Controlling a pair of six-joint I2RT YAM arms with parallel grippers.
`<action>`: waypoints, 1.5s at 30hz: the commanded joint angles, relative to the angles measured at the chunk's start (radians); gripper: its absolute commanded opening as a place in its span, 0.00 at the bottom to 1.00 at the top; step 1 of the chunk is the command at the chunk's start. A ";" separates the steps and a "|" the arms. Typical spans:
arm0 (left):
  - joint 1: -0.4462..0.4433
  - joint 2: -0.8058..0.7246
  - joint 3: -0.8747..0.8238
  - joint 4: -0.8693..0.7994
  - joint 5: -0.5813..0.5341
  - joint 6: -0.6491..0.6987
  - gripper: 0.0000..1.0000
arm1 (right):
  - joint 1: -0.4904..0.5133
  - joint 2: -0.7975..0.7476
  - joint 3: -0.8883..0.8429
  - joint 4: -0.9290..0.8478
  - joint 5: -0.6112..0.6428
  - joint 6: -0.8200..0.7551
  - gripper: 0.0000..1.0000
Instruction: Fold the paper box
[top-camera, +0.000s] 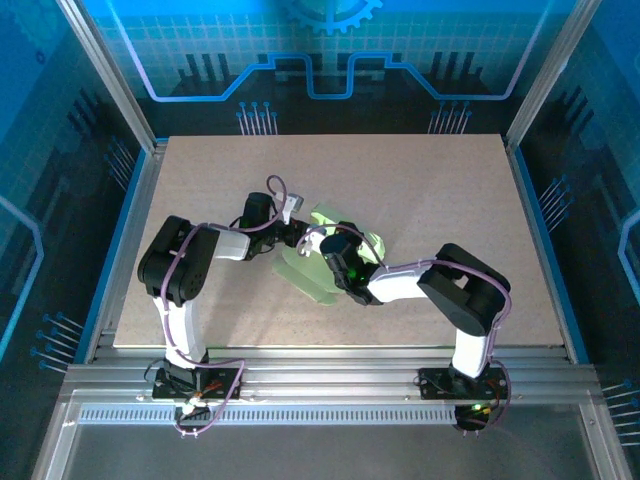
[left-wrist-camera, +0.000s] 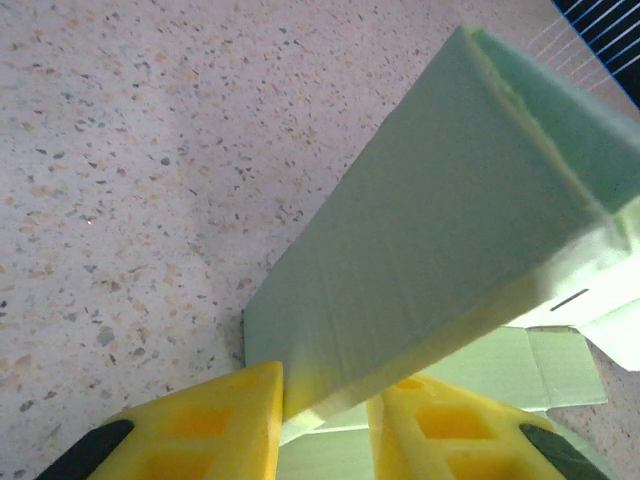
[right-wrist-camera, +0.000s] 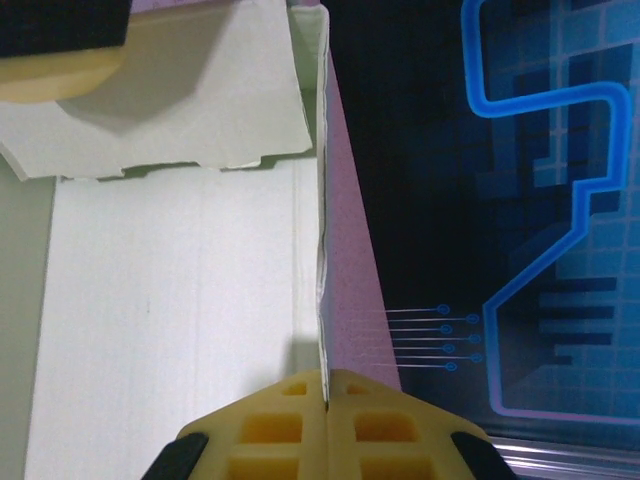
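Bare speckled bench (top-camera: 450, 180) lies open all round, its edges well away from the work. Mid-bench, the pale lime-green thin-card paper box (top-camera: 312, 275) stands half-formed, one panel tilted up, flaps loose. The left claw (left-wrist-camera: 325, 400) is narrowed onto its lower edge; the right claw (right-wrist-camera: 325, 385) pinches a thin upright wall.

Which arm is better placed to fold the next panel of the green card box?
Right, probably. The right hand is shut on a single panel edge of the pale lime-green thin card box, free to swing it. The left hand straddles the folded body, better as anchor.
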 joint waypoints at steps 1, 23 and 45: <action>-0.017 -0.024 -0.026 0.093 -0.025 -0.033 0.29 | 0.028 0.065 -0.028 0.098 -0.016 -0.080 0.00; -0.093 -0.077 -0.260 0.430 -0.280 0.033 0.27 | 0.065 0.133 -0.036 0.221 0.009 -0.189 0.00; -0.136 -0.057 -0.276 0.528 -0.309 -0.018 0.12 | 0.113 0.097 -0.012 0.076 0.042 -0.034 0.00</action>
